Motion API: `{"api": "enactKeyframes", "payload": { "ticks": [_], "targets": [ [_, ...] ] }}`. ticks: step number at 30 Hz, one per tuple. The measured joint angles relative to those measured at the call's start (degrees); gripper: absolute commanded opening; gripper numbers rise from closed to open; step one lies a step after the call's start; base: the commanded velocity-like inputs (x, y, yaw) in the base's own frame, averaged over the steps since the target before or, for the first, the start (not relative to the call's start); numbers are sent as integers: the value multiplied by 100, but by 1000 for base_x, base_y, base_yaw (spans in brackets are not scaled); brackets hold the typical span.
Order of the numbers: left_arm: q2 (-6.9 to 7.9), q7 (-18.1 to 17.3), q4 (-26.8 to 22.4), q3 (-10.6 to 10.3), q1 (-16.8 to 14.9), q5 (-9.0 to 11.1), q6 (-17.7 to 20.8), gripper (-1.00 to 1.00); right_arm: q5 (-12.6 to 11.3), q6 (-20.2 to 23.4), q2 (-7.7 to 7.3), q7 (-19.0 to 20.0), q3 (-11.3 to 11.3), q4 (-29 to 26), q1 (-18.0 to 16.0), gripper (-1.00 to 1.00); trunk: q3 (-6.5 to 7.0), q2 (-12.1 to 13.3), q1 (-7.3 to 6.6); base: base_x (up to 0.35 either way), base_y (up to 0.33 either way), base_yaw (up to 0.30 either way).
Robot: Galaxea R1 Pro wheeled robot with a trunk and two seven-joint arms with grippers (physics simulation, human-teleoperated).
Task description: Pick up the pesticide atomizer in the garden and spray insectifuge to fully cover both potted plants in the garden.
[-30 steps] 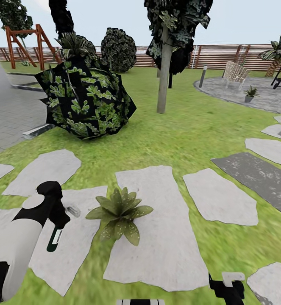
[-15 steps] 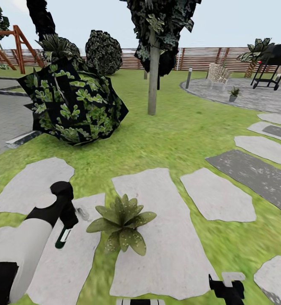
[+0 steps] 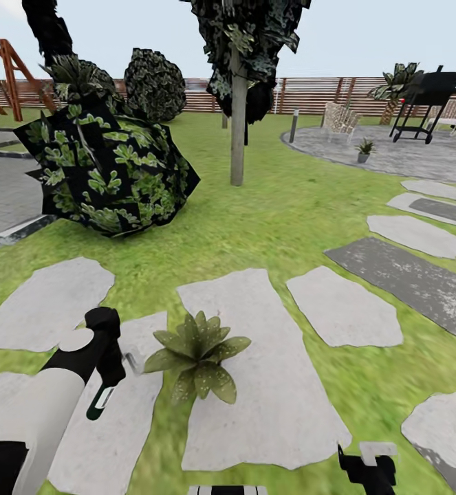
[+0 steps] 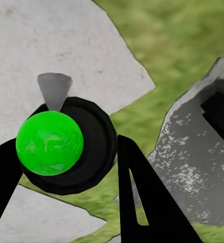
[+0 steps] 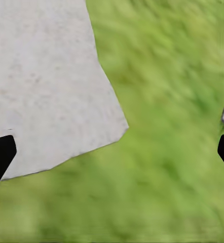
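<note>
1. I had the left end effector (image 4: pixel 66 167) clamped on the pesticide atomizer (image 3: pixel 102 401); in the left wrist view its dark fingers (image 4: pixel 142 197) flanked the round black bottle body, whose end showed bright green.
2. In the head view, the bottle hung upright from the left end effector (image 3: pixel 107 371), over a grey stepping stone (image 3: pixel 97 440) and just beside the nearest potted plant (image 3: pixel 197 354).
3. I judged the step in hand to be aiming the nozzle at that rosette. To do it well, I would tilt the wrist until the nozzle faced the leaves, then sweep slowly across the whole rosette, so that both the near and far leaves are covered.
4. I would keep the bottle just clear of the leaves; contact could tip the small pot, which the foliage hid.
5. The right end effector (image 5: pixel 112 152) was spread wide and held nothing, its two dark tips at opposite edges of the right wrist view, over grass and a stone corner.
6. The second potted plant (image 3: pixel 365 148) stood well apart on the round paved patio (image 3: pixel 420 158), near a chair (image 3: pixel 340 118) and a grill (image 3: pixel 426 96). I judged it would need a drive afterwards.
</note>
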Motion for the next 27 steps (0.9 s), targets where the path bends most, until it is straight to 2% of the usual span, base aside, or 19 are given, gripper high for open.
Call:
{"api": "enactKeyframes", "payload": {
  "ticks": [5,10,16,23,25,27],
  "targets": [
    [8,0,0,16,3,-8,32,-100,7,0,0,6,0,0,0,100,0,0,0,-259,239,-271],
    [9,-1,0,20,2,-25,48,-100,9,0,0,11,0,8,0,100,0,0,-3,-51,291,-271],
    [1,1,0,18,3,-24,57,-100,9,0,9,12,-1,4,0,100,0,0,-6,192,243,-270],
    [3,3,-4,12,15,3,57,-100,7,0,9,2,1,0,-1,100,0,0,-3,174,30,-166],
    [5,2,46,14,81,27,57,-100,8,0,2,6,1,0,-1,100,0,0,-3,12,1,-13],
    [9,2,31,24,277,112,56,-100,8,0,-11,9,0,0,-1,100,0,0,-3,3,0,-3]
  ]
}}
